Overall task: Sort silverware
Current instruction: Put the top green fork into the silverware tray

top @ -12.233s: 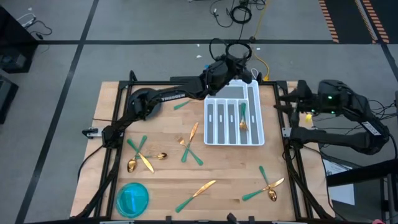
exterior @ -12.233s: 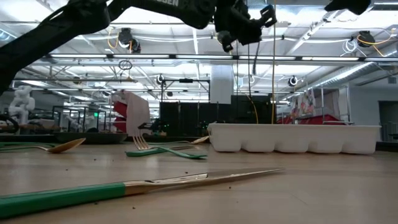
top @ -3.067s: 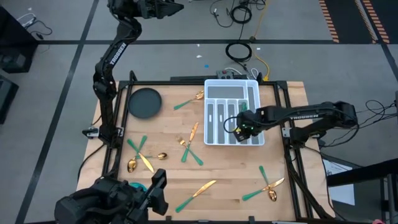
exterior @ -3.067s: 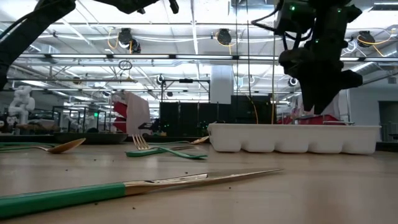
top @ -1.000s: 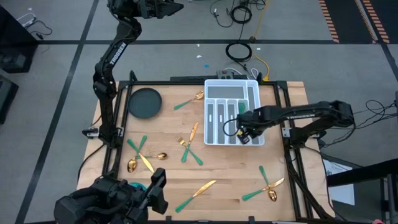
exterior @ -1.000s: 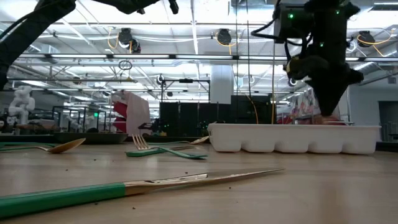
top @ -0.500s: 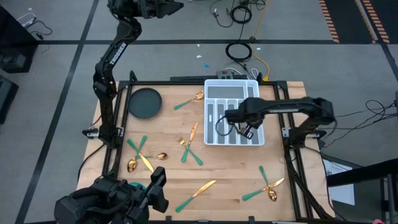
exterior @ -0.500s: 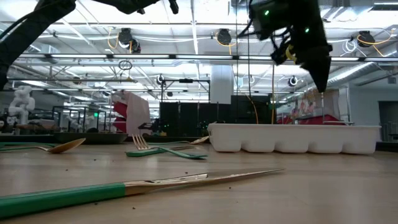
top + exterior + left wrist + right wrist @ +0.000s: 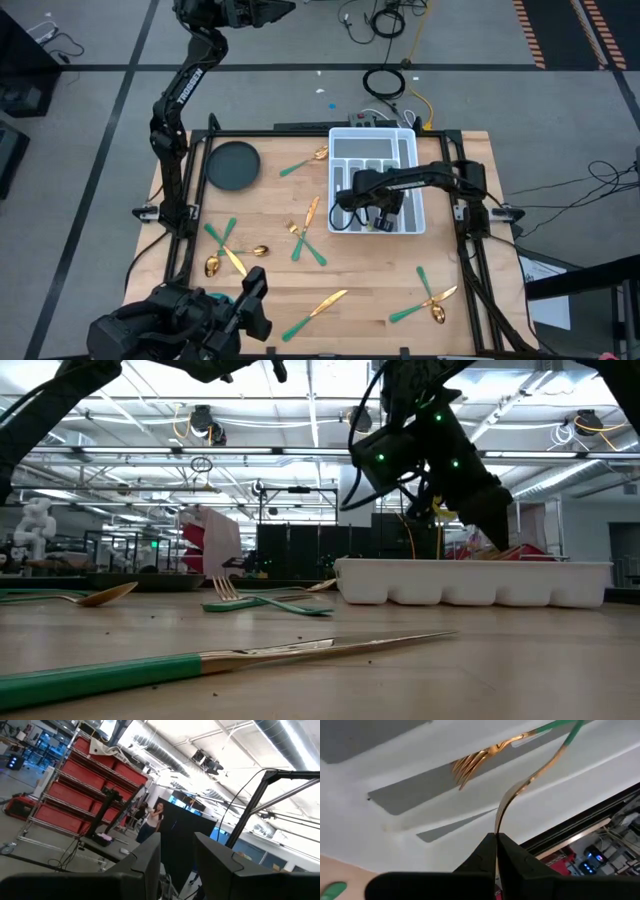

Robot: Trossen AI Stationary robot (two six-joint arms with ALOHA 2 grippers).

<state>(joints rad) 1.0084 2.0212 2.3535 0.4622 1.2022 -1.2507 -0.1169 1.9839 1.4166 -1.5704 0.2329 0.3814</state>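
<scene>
The white tray (image 9: 340,226) stands at the table's far right. My right gripper (image 9: 495,837) is shut and slants down into the tray's near right part (image 9: 392,220), its tip just above the rim (image 9: 503,535). In the tray lie two forks (image 9: 470,764), one of whose gold heads runs up to my fingertips. More silverware lies loose on the wood: a piece (image 9: 305,163) left of the tray, a knife (image 9: 311,210), a fork (image 9: 300,240). My left gripper (image 9: 283,8) is open, raised high beyond the table's far edge. My right gripper's shut fingertips (image 9: 490,845) stand right at the end of this tray fork's gold head (image 9: 499,822), coming at it from above at a slant. The fingertips touch it and appear to pinch it.
A dark round dish (image 9: 232,165) sits at the far left. Crossed pieces (image 9: 225,245), two spoons (image 9: 256,250) (image 9: 212,266), a knife (image 9: 325,302) and a cluster (image 9: 430,295) lie nearer. A bulky dark object (image 9: 180,322) covers the near left corner.
My right arm has swung its elbow toward the table's left across the tray. Its gripper, which pointed straight down into the tray, rose, rolled and tipped. It now slants down toward the right, a little farther left. The left arm has risen and swung away from the tray.
</scene>
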